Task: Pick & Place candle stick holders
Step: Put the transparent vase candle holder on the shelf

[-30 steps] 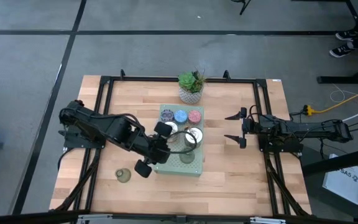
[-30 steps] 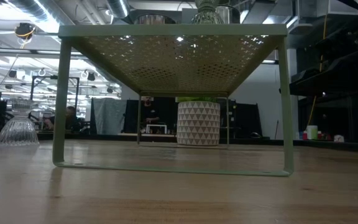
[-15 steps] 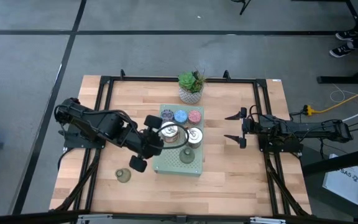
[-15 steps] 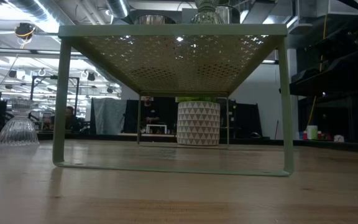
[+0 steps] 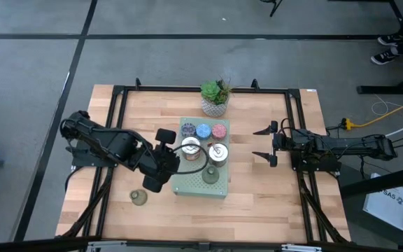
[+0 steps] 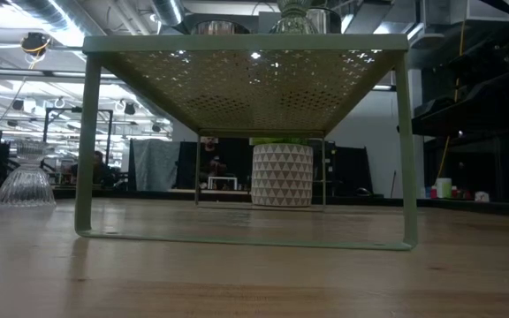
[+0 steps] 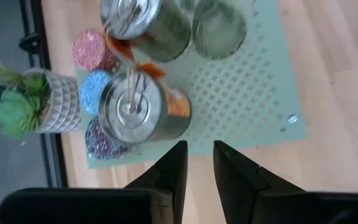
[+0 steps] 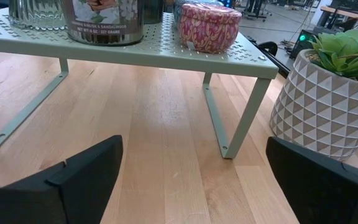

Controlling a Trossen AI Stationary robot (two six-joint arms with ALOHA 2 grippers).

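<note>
Ahead of the right gripper's [image 5: 265,144] wide-spread fingers, bare worktop [image 5: 257,189] runs to the green shelf [image 8: 229,57], and the gap under it between its legs is open. The potted succulent [image 8: 328,99] stands just beside that path. Beyond the left gripper's [image 7: 196,171] nearly closed fingers, silver-topped cans, coloured tins and a glass holder crowd the shelf top.

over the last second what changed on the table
The left end effector drew back off the green rack toward the table's left side, holding nothing, fingers nearly shut. The things on the rack, the glass holder on the table and the open right end effector stayed put.
</note>
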